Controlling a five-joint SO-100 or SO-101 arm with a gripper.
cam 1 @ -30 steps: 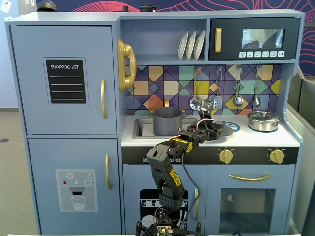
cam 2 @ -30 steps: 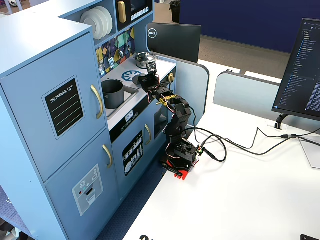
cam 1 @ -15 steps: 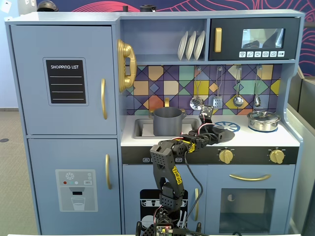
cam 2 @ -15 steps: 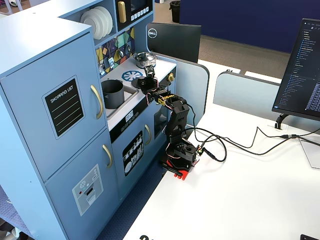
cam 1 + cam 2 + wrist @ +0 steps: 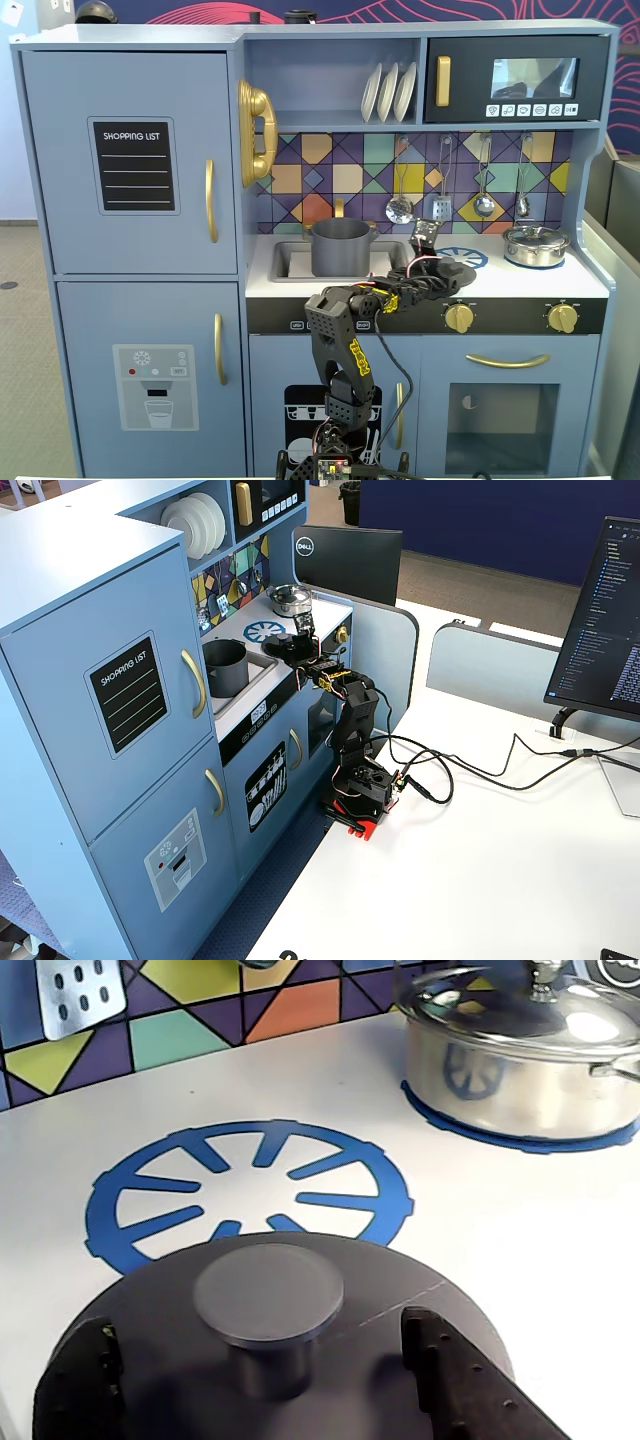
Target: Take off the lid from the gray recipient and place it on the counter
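The dark gray lid (image 5: 400, 1290) sits flat on the white counter (image 5: 520, 1250), covering the near edge of the blue burner print (image 5: 250, 1185). My gripper (image 5: 260, 1325) is open. Its black fingers (image 5: 450, 1370) stand on either side of the lid's central knob (image 5: 268, 1295) without touching it. In a fixed view the lid (image 5: 452, 272) is at the counter's front, right of the sink. The gray recipient (image 5: 340, 247) stands uncovered in the sink recess. It also shows in the other fixed view (image 5: 228, 667), left of my gripper (image 5: 292, 642).
The shiny steel pot (image 5: 520, 1070) with its glass lid stands on a second burner print at the back right. It also shows in a fixed view (image 5: 535, 245). Utensils (image 5: 440, 195) hang on the tiled backsplash. Yellow knobs (image 5: 459, 318) sit below the counter's front edge.
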